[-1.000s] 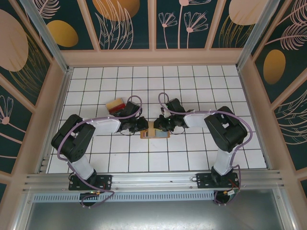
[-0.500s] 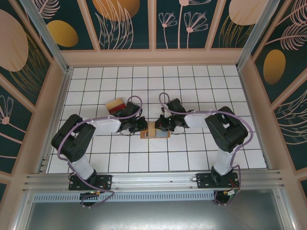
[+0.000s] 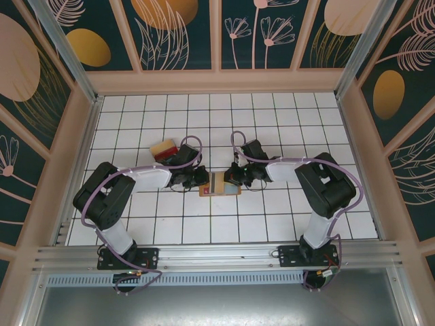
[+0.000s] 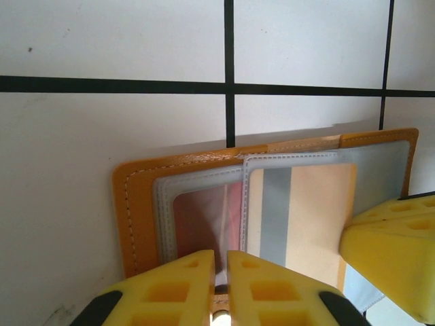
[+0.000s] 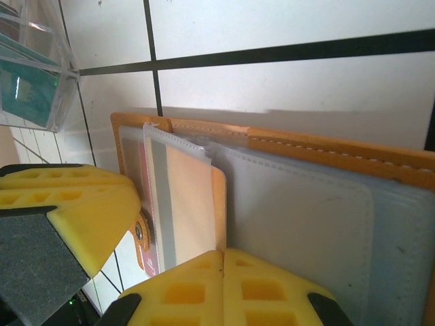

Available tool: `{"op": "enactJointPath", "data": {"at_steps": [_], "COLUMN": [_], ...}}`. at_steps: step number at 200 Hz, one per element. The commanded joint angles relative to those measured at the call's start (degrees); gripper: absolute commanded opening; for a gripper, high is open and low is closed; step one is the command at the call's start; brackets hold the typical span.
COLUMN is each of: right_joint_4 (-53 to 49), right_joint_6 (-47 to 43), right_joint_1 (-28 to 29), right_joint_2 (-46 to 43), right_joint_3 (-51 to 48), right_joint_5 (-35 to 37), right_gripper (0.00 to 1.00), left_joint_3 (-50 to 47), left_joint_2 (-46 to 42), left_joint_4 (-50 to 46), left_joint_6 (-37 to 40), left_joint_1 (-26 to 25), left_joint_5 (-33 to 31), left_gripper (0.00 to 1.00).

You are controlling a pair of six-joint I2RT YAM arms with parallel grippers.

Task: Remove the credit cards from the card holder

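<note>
The card holder (image 3: 219, 185) is laid open on the white tiled counter (image 3: 272, 115), between the two arms and a little nearer than the middle of the counter. In the left wrist view its orange-brown stitched border (image 4: 136, 204) is seen around grey-blue clear pockets. A red card (image 4: 204, 217) is lodged in the left pocket and a tan card (image 4: 306, 210) with a grey stripe in the pocket overlapping it.

The left gripper (image 4: 221, 261) is clenched on the near edge of the card holder, with only a thin slit left between its yellow fingers (image 4: 183, 278). It is placed at the holder's left end in the top view (image 3: 202, 178).

The right gripper (image 5: 223, 261) is clenched, its fingers pressed together at the edge of the leaf bearing the tan card (image 5: 187, 197). Whether that leaf or a card is pinched cannot be told. It is seen at the holder's right end from above (image 3: 232, 179).

A clear plastic box (image 5: 34, 75) with something teal inside is seen at the upper left of the right wrist view.
</note>
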Motion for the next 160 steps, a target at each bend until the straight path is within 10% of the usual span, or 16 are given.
{"op": "enactJointPath", "data": {"at_steps": [1,39,160], "right_joint_4": [0.4,0.5,1.1], "right_joint_6": [-0.2,-0.3,-0.4], "right_joint_1": [0.0,0.3,1.5], "right_joint_2": [-0.3,-0.2,1.1], "right_joint_3": [0.0,0.2,1.1], "right_joint_5": [-0.5,-0.6,-1.9], "right_gripper": [0.0,0.16,0.12], "left_joint_3": [0.5,0.2,0.5], "left_joint_2": [0.6,0.9,2.0], "left_joint_4": [-2.4,-2.2,-3.3], "left_joint_6": [0.9,0.8,0.4], "left_joint_1": [0.0,0.0,0.0], "left_joint_5": [-0.5,-0.3,-0.5], "left_gripper": [0.2,0.19,0.19]}}
